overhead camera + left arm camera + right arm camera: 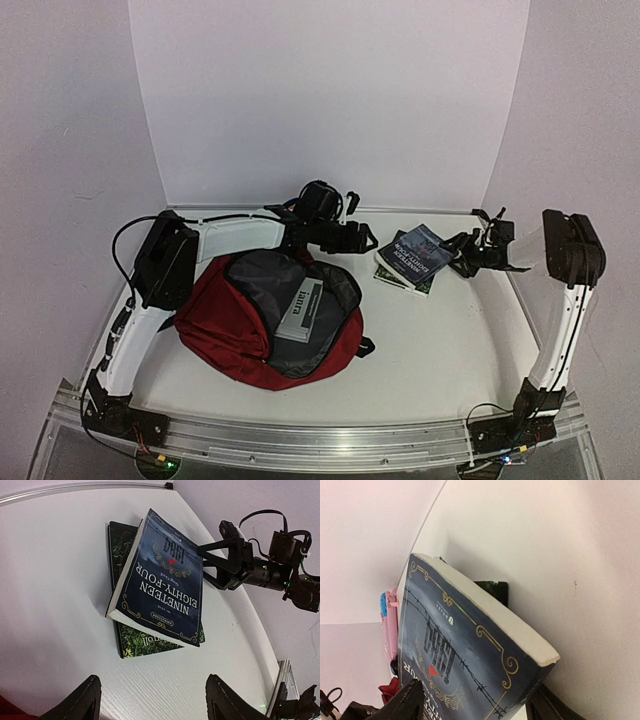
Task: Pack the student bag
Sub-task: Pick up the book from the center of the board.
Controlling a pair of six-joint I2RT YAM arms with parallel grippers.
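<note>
On the table's left half, the limp student bag (222, 322), lying unzipped, is being judged best gripped at its rim, left gripper (153, 681) spread, right gripper (204, 562) pinching the blue book (159, 587)

A white table (430, 350) is shown boxed in on three sides by plain, pale panels: a back wall (330, 100), a left wall (60, 150) and a right wall (590, 100), all tinged faintly lilac. A ribbed aluminium rail (330, 440) is fixed along the near edge. A thin metal strip (75, 490) is seen where tabletop meets back wall. The scene is evenly lit, with soft shadows.
</note>
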